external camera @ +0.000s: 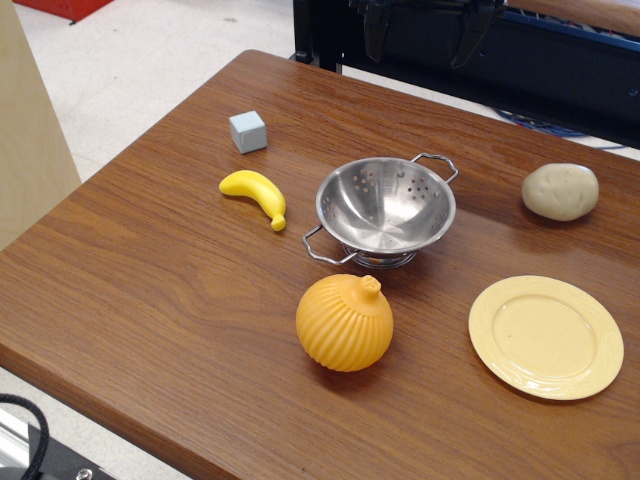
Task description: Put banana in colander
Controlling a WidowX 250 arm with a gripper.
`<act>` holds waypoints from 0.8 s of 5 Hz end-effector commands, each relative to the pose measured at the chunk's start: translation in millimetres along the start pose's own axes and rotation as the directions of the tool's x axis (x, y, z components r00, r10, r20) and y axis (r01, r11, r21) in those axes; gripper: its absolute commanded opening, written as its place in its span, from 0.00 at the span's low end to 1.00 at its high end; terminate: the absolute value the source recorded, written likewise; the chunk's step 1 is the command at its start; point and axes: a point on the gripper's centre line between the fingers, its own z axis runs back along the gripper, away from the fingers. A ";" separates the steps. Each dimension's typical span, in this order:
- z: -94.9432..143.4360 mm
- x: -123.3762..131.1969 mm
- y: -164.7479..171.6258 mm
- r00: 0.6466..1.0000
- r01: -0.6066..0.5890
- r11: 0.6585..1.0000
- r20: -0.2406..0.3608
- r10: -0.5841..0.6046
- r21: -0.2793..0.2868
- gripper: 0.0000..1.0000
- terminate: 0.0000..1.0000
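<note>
**Banana and colander, side by side**

I see the small yellow banana [256, 195] lying flat on the wood, just left of the colander [386, 212], not touching. The shiny perforated steel colander stands upright on its ring base, empty.

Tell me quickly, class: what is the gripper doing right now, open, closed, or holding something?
Gripper: at the picture's top edge, fingers apart, open, holding nothing. The banana lies on the table, untouched.

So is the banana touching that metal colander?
Apart. The one camera view shows bare brown table between the banana and the colander, including its near wire handle.
</note>
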 end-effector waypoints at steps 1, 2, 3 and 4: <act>0.0 0.0 0.0 1.000 0.000 1.000 0.000 0.000 0.000 1.00 0.00; 3.1 5.8 27.3 0.970 -0.239 0.971 -0.038 0.238 0.002 1.00 0.00; 1.4 2.7 61.0 0.892 -0.444 0.894 -0.069 0.447 0.055 1.00 0.00; -6.8 -5.3 82.4 0.829 -0.544 0.832 -0.087 0.553 0.110 1.00 0.00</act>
